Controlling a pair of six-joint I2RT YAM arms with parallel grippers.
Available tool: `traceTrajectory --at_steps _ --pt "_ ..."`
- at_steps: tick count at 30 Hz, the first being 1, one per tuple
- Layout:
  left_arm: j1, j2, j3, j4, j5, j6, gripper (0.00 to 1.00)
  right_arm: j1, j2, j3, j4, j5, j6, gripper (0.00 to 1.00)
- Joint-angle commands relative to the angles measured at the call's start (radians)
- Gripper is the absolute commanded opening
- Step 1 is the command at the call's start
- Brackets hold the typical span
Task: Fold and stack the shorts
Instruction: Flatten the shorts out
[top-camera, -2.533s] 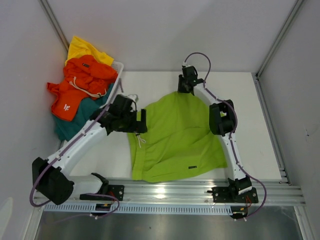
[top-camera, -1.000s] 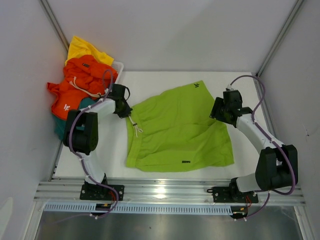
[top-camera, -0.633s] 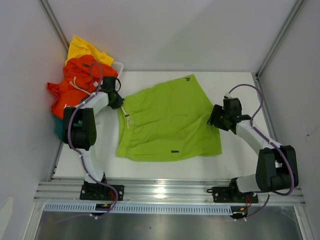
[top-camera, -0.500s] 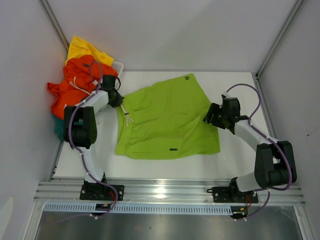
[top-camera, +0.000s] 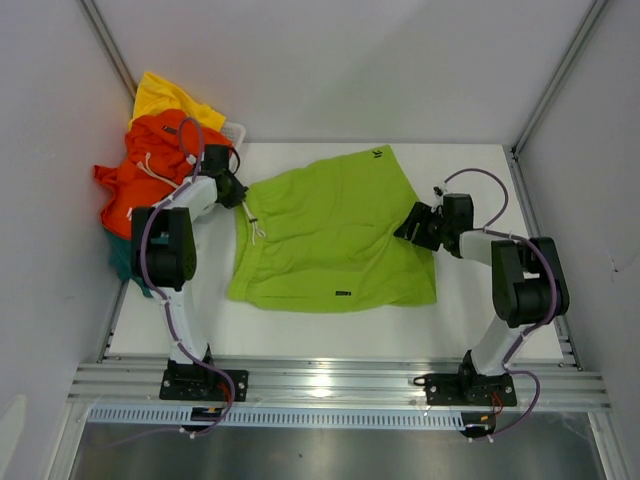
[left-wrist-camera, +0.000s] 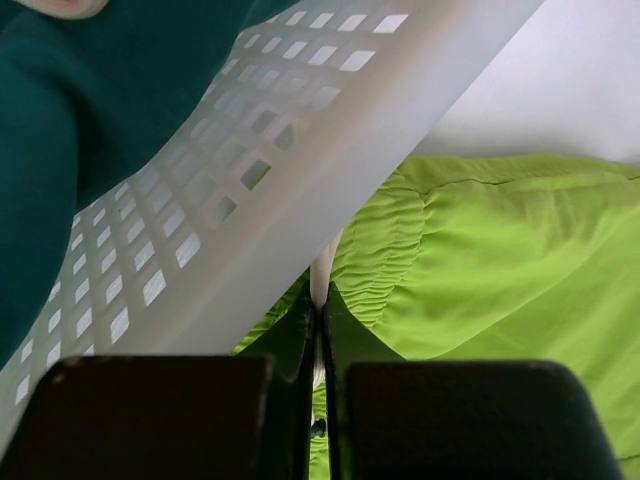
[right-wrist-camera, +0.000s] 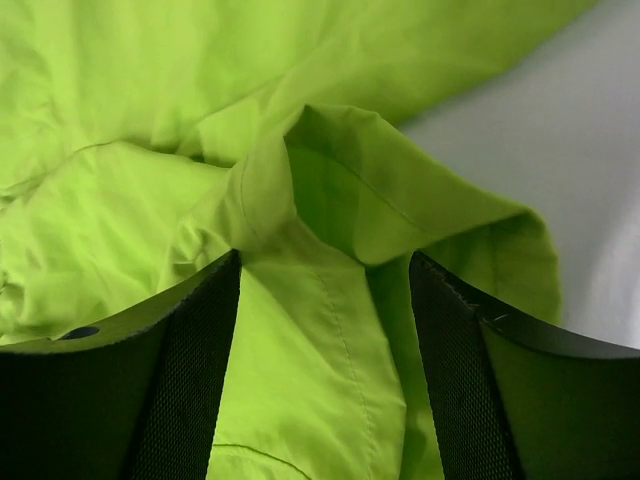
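My left claw (left-wrist-camera: 318, 332): clenched on lime green shorts (top-camera: 330, 240) at the waistband, just beside basket (left-wrist-camera: 230, 200) wall.
My right claw (right-wrist-camera: 325, 275): released, straddling the hem fold; table (right-wrist-camera: 560, 150) beyond the hem.

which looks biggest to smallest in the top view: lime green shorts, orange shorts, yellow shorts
1. lime green shorts, spread flat
2. orange shorts, bunched up
3. yellow shorts; mostly hidden behind the orange pair, so only the visible part ranks smallest
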Motion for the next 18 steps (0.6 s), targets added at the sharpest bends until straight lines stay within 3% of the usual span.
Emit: traceTrajectory --at_steps 1,3,6,7,11,18 --pt "0.035 0.029 0.004 0.058 -0.025 0.023 0.0 -0.006 0.017 0.038 0.073 -0.124 0.007 0.7" --pt "0.035 0.032 -0.005 0.094 -0.021 0.037 0.0 -0.006 0.016 0.021 0.087 -0.16 0.026 0.68" --pt "0.035 0.039 -0.022 0.122 -0.028 0.061 0.0 -0.01 -0.028 -0.039 0.107 -0.2 0.06 0.57" --pt "0.035 0.042 -0.026 0.136 -0.03 0.069 0.0 -0.01 -0.044 -0.05 0.101 -0.198 0.062 0.47" --pt "0.079 0.054 -0.04 0.164 0.02 0.064 0.0 -0.009 -0.14 -0.096 0.064 -0.201 0.068 0.29" --pt "0.11 0.08 -0.036 0.19 0.076 0.043 0.0 -0.007 -0.428 -0.241 -0.172 -0.076 0.076 0.1"
